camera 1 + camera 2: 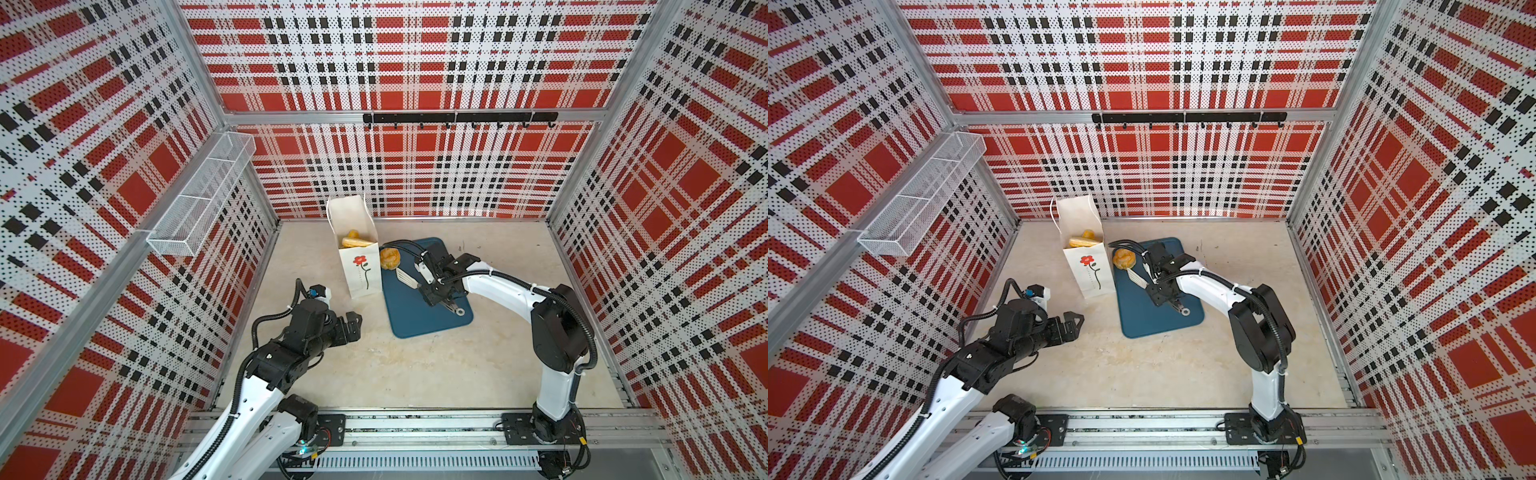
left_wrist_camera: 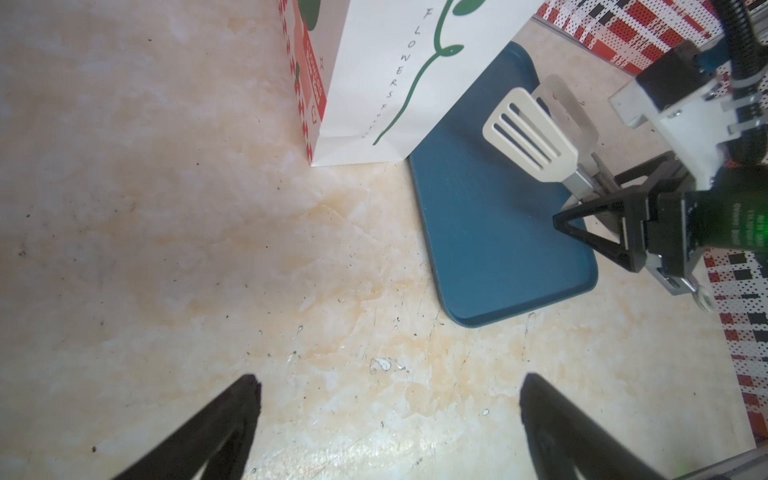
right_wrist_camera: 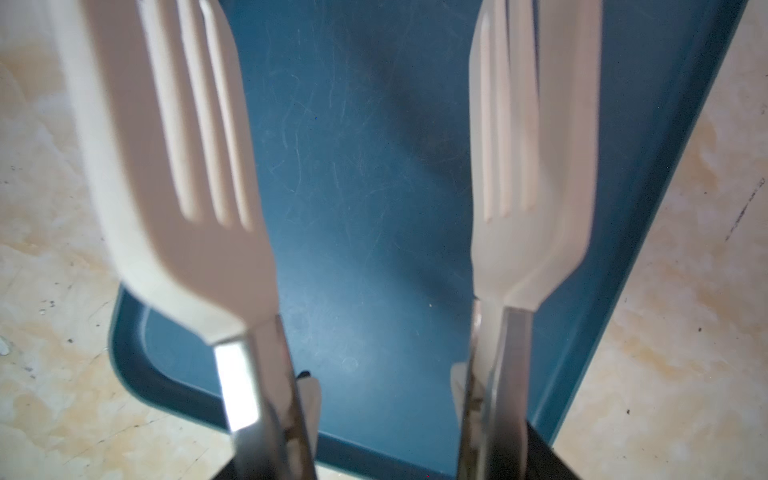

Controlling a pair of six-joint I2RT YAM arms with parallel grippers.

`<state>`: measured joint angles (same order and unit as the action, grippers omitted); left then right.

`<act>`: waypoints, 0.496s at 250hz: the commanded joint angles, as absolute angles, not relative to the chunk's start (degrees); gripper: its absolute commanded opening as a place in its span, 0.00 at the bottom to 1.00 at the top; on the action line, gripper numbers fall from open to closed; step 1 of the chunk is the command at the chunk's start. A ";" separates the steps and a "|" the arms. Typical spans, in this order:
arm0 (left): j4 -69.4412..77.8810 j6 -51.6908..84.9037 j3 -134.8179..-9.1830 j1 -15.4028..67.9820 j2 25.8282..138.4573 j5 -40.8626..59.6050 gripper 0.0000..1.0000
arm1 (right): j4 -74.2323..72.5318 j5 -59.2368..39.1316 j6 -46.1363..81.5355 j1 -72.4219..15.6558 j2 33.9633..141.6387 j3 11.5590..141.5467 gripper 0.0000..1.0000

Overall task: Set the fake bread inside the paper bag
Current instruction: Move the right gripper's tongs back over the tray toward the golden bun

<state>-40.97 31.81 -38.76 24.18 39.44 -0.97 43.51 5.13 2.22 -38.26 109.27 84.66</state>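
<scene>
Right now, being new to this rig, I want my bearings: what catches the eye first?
The white paper bag with a red flower stands at the back, fake bread showing inside. Beside it lies a blue tray with one more pastry at its far end; the right gripper holds slotted tongs over it.

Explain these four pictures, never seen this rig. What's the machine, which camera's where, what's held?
Two robot arms on a front rail, each ending in a gripper. Two pictures come from a stereo camera overhead; two from cameras on the wrists. On the table sit a white paper bag, open, with fake bread inside, and a blue tray carrying one round bread piece. The right gripper holds slotted tongs, spread open, over the tray. The left gripper is open and empty.
</scene>
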 commanded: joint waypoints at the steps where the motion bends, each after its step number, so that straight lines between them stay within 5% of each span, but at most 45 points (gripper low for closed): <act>1: -39.40 32.97 -38.68 24.44 39.77 -2.48 1.00 | 39.29 4.73 -1.28 -37.23 110.79 84.45 0.61; 124: -38.41 34.22 -37.75 24.75 42.09 -1.84 0.99 | 36.59 4.24 -9.09 -34.84 119.27 91.96 0.64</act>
<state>-39.88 33.30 -38.39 24.34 41.69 -1.34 40.29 4.12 -5.80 -35.24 117.34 88.23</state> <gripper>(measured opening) 0.994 0.643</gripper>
